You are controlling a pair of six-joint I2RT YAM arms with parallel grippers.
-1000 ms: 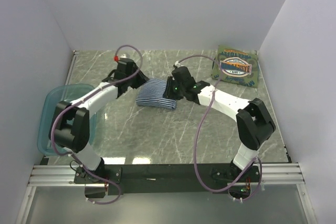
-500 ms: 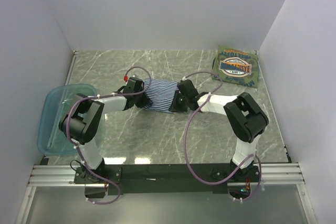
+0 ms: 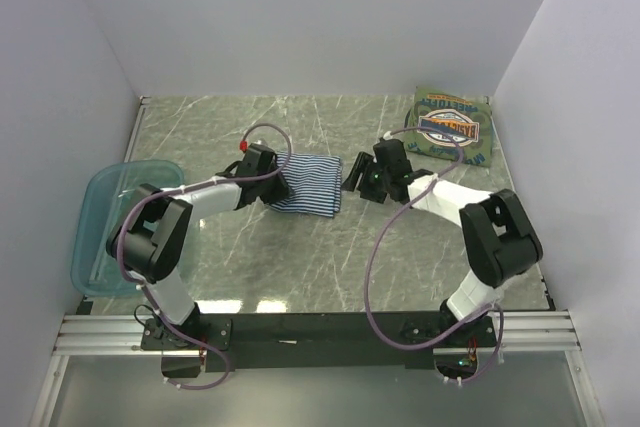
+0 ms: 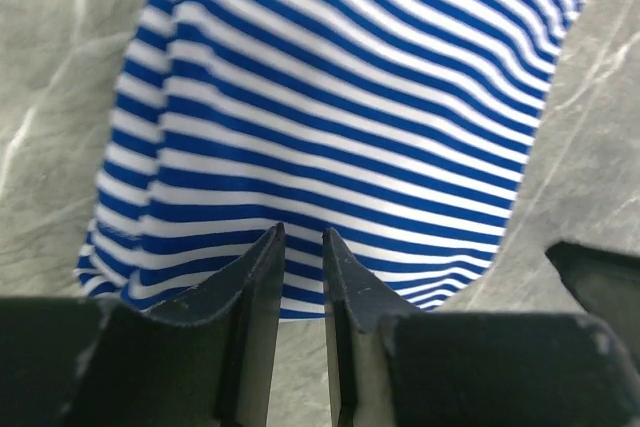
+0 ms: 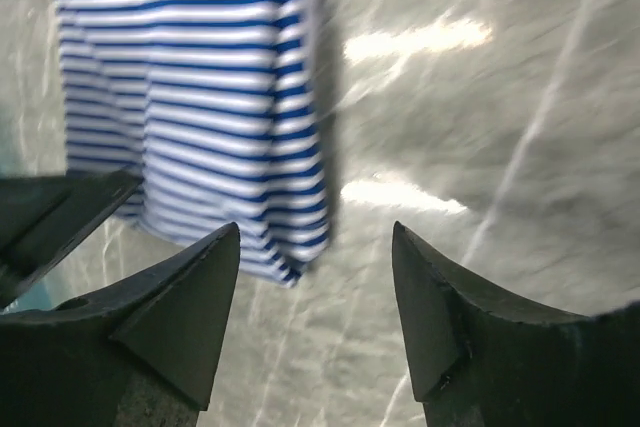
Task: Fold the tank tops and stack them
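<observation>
Striped top: folded into a flat rectangle (image 3: 308,196) on the table (image 3: 300,267), about mid-table and a little left of centre, between the two grippers.
Green top: folded flat (image 3: 452,127) at the far right corner, printed oval facing up, well apart from the striped top.
Left gripper: (image 4: 302,239) at the left edge of the striped top, pointing along it. Its fingers (image 4: 262,277) stand a narrow slit apart with stripes showing through the gap, and no cloth is pinched.
Right gripper: (image 5: 316,232) just beside the right edge of the striped top, over bare table. Its fingers (image 5: 195,297) are spread wide with nothing between them, and they are clear of the cloth.
Tub: translucent teal (image 3: 95,197), at the left edge of the table beside the left arm. It looks empty.
</observation>
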